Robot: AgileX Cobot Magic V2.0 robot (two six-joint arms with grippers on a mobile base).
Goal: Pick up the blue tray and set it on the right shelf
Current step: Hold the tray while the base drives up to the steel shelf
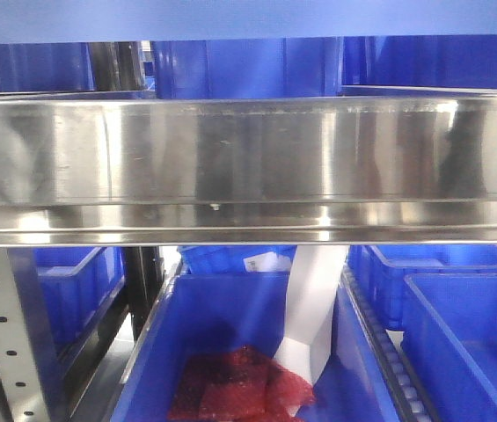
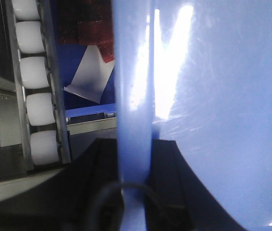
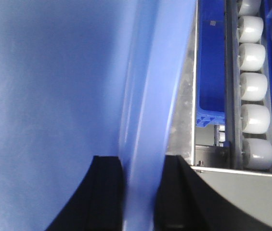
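Left gripper [image 2: 135,166] and right gripper [image 3: 143,192] each clamp the rim of the blue tray [image 1: 248,18], held above the right shelf [image 1: 248,163]; white bin label [image 1: 266,261] unreadable.

No legible txt, nos. or brands in any view. White sticker [image 1: 264,261] on rear bin [image 1: 222,258], front cam: print too blurry to read. White paper sheet [image 1: 311,308] in front bin [image 1: 222,325] looks blank. Plain too: blue tray [image 3: 54,96] & right shelf [image 1: 248,158] lip.

Glossy, smooth plastic is seen on blue tray [image 2: 222,96]; polished refl. steel on right shelf [image 1: 248,158]; duller plastic on bins [image 1: 468,343]
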